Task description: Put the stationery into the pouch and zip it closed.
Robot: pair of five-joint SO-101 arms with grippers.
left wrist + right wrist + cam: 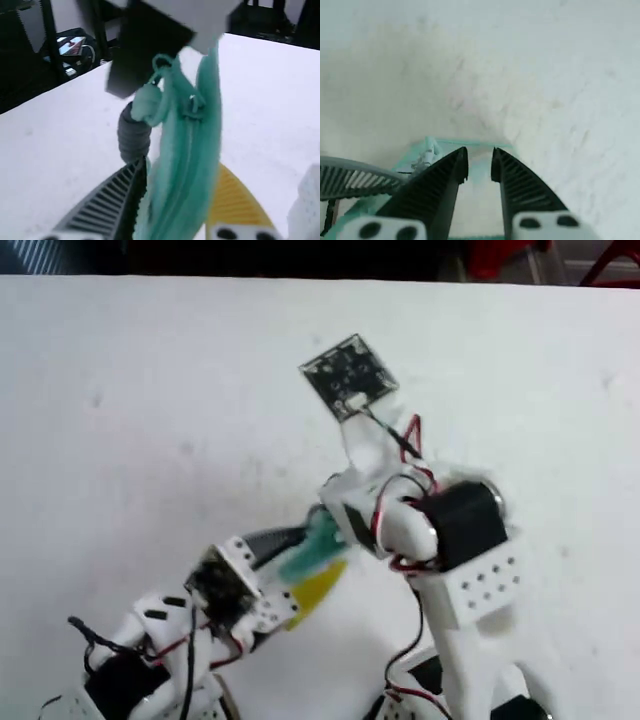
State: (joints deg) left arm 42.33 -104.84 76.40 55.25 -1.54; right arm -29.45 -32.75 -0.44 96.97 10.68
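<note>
Left tool point(182, 167) clamped on teal pouch point(202, 100), right tool point(479, 161) over it, white table point(150, 390)

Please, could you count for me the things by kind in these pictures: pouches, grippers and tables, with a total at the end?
Pouches: 1, the teal pouch
Grippers: 2, the left gripper clamped on the pouch, and the right gripper beside it
Tables: 1, the white table
Total: 4

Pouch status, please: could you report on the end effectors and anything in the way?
Left end effector shut on teal fabric zip pouch. Right end effector narrowly open, over the pouch. No obstruction seen.
</note>
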